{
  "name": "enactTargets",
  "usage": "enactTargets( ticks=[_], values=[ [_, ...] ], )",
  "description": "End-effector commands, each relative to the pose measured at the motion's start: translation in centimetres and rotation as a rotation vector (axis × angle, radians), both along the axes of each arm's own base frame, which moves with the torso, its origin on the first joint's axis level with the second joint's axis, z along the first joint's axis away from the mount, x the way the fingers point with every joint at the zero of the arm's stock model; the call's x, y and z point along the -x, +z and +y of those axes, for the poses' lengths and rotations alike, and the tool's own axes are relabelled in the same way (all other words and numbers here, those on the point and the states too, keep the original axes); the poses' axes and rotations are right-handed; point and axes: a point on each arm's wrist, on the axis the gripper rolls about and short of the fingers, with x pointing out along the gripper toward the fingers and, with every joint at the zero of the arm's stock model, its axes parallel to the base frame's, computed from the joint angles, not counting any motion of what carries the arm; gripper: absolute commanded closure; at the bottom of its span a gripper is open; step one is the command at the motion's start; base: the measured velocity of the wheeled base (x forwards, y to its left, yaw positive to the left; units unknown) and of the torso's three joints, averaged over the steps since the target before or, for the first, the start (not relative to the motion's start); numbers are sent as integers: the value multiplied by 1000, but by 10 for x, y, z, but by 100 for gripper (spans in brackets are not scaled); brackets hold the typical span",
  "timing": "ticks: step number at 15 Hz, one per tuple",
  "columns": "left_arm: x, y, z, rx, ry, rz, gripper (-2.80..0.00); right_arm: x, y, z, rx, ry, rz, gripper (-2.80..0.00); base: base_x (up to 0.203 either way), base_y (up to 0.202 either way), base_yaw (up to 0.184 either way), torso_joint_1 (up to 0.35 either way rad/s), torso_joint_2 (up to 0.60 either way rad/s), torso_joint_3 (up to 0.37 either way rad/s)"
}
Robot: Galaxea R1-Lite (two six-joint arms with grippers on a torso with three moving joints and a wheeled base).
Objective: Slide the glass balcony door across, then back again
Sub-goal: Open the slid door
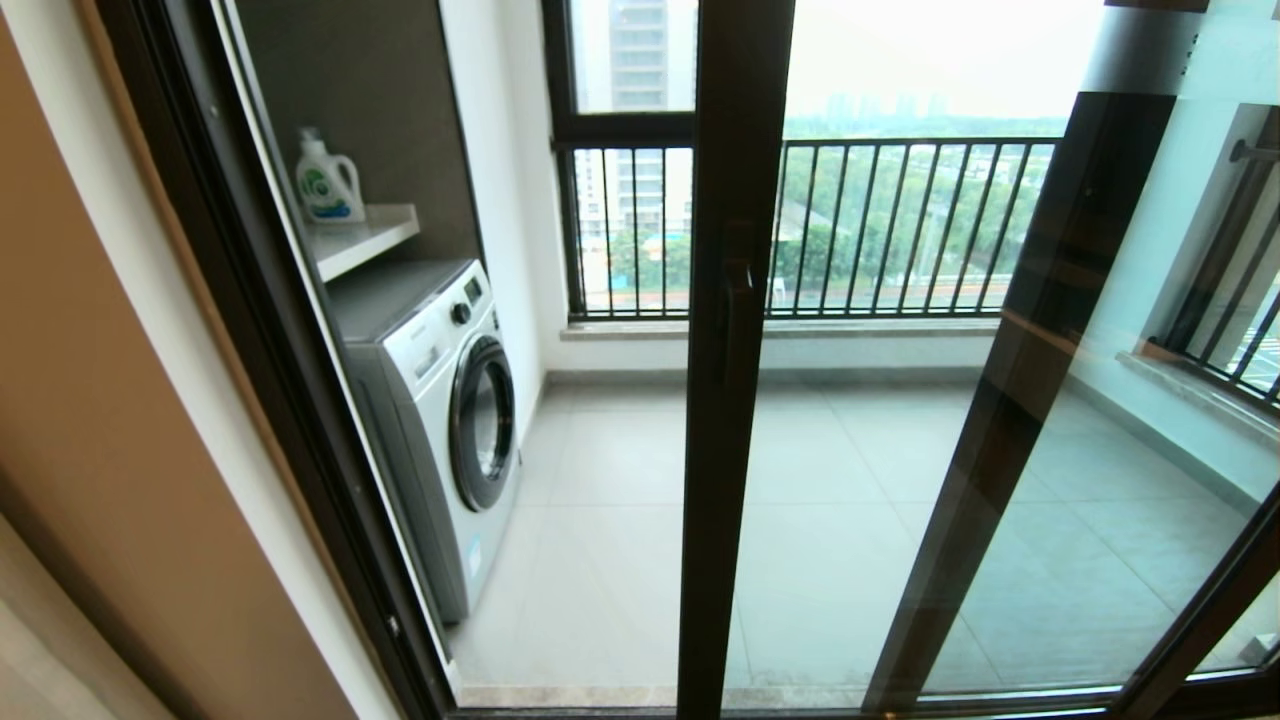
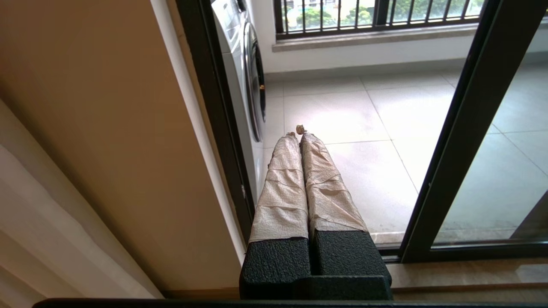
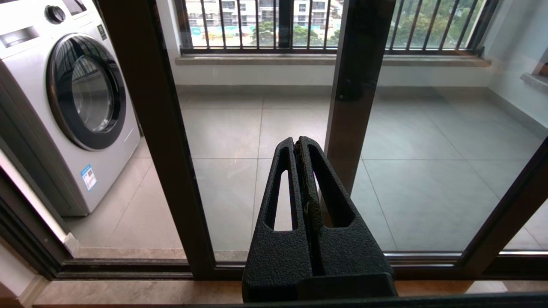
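- The door [image 1: 735, 400] stands partway across the opening: its dark brown-black stile runs top to bottom near the middle of the head view, with clear glass stretching to the right of it.
- A black bar handle [image 1: 740, 310] sits on that stile at about mid height, running along the frame.
- To the left of the stile the way onto the balcony is open, with bare tile floor [image 1: 620, 520] and no glass between.
- Behind the door's glass, a second dark stile [image 1: 1030, 400] slants across the right half of the head view; pale reflections lie over the glass near it.
- Through the panes the railing [image 1: 900, 230] and its thin vertical bars read clearly, with trees and towers beyond.
- A washer [image 1: 450, 420] stands at the left of the balcony, and a white detergent bottle [image 1: 327, 180] sits on a shelf [image 1: 365, 235] above it.
- In the head view neither arm shows.
- The left hand [image 2: 299, 130] has its paper-wrapped fingers [image 2: 282, 184] pressed together, holding nothing, and points through the open gap toward the washer's side, apart from the door frame.
- The right hand [image 3: 296, 143] is also closed on nothing, black fingers [image 3: 274, 201] flat against each other, hovering in front of the glass between the two dark stiles, near the bottom track [image 3: 128, 267]; I can't tell whether it touches the pane.
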Motion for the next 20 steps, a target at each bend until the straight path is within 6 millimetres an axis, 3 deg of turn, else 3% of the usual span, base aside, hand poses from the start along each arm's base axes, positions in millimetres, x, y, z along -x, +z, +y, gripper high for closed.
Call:
enactTargets(
  ticks=[1,17,20],
  values=[
    [0,0,0,2,0,2,0,-1,-3,0,1,1,12,0,0,0,0,0,0,0],
    [0,0,0,3,1,3,0,-1,-2,0,32,1,6,0,0,0,0,0,0,0],
    [0,0,0,3,1,3,0,5,32,1,48,43,-58,0,0,0,0,0,0,0]
  ],
)
